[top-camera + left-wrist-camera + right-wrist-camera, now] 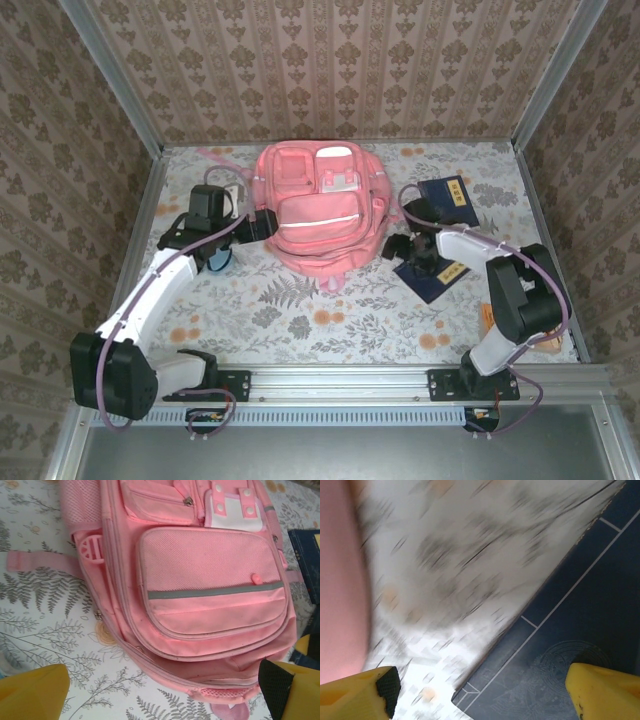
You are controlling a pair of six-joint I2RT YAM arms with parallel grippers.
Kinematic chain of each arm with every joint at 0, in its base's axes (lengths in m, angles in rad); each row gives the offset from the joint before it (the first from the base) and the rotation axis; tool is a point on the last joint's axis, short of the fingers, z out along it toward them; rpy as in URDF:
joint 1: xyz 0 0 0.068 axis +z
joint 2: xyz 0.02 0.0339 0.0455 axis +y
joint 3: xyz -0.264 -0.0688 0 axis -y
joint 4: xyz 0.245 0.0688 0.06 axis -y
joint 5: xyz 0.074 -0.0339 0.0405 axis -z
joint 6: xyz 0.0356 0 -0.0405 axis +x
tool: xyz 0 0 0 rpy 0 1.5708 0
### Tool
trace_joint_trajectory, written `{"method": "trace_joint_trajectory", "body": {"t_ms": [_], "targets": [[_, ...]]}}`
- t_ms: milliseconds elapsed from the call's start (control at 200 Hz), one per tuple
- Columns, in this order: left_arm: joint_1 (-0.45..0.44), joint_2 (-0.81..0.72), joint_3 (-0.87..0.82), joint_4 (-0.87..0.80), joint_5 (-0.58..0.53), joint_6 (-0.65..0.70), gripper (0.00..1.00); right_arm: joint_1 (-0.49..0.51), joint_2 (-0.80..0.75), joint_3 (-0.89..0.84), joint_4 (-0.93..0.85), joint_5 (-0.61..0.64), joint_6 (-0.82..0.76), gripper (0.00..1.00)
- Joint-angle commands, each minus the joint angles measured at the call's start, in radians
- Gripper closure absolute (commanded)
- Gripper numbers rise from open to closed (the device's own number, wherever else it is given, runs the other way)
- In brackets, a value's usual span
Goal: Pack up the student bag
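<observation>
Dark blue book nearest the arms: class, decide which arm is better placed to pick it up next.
Right. The right fingers stand apart above that book, one over its cover. The left fingers face the student bag, which lies between them and the book.

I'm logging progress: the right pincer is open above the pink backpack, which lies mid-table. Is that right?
No. The right pincer is open above a dark blue book, not the pink backpack, which lies mid-table beside it. The right wrist view shows the book's cover beneath it.
</observation>
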Motion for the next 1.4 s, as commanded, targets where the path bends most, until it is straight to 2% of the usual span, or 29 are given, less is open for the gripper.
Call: {"method": "trace_joint_trajectory", "body": {"t_ms": [0, 150, 305, 385, 425, 540, 685, 805, 900, 1045, 1145, 1205, 1270, 1395], "targets": [[-0.016, 0.017, 0.056, -0.046, 0.004, 0.025, 0.00, 0.107, -0.001, -0.095, -0.030, -0.146, 0.054, 0.13], [-0.043, 0.020, 0.047, -0.048, 0.009, 0.010, 0.00, 0.231, -0.093, -0.179, -0.069, -0.163, 0.079, 0.16], [-0.109, 0.042, 0.047, -0.035, 0.013, -0.033, 0.00, 0.240, -0.319, -0.174, -0.215, -0.068, 0.066, 0.17], [-0.145, 0.061, 0.050, -0.025, 0.006, -0.076, 0.00, 0.227, -0.434, -0.165, -0.272, 0.008, 0.056, 0.15], [-0.197, 0.072, 0.052, -0.018, 0.000, -0.099, 0.01, 0.205, -0.483, -0.169, -0.298, 0.037, 0.054, 0.15], [-0.300, 0.119, 0.067, 0.006, -0.017, -0.161, 0.01, 0.071, -0.550, -0.197, -0.357, 0.039, 0.035, 0.16], [-0.440, 0.202, 0.118, 0.004, -0.057, -0.235, 0.03, -0.060, -0.549, -0.219, -0.373, 0.045, -0.020, 0.17], [-0.546, 0.286, 0.170, 0.018, -0.071, -0.313, 0.06, -0.114, -0.514, -0.232, -0.319, 0.033, -0.033, 0.19], [-0.613, 0.373, 0.232, 0.027, -0.059, -0.359, 0.12, -0.138, -0.467, -0.249, -0.263, 0.008, -0.045, 0.28], [-0.697, 0.484, 0.316, 0.041, -0.065, -0.405, 0.14, -0.146, -0.414, -0.266, -0.228, 0.000, -0.062, 0.37], [-0.725, 0.572, 0.361, 0.064, -0.045, -0.454, 0.20, -0.146, -0.403, -0.283, -0.212, -0.020, -0.069, 0.41], [-0.733, 0.622, 0.387, 0.067, -0.037, -0.473, 0.29, -0.146, -0.403, -0.295, -0.195, -0.023, -0.070, 0.43], [-0.747, 0.663, 0.415, 0.051, -0.074, -0.476, 0.34, -0.147, -0.394, -0.298, -0.192, -0.029, -0.076, 0.44], [-0.760, 0.743, 0.462, 0.019, -0.098, -0.485, 0.38, -0.150, -0.375, -0.297, -0.194, -0.043, -0.090, 0.49]]}}
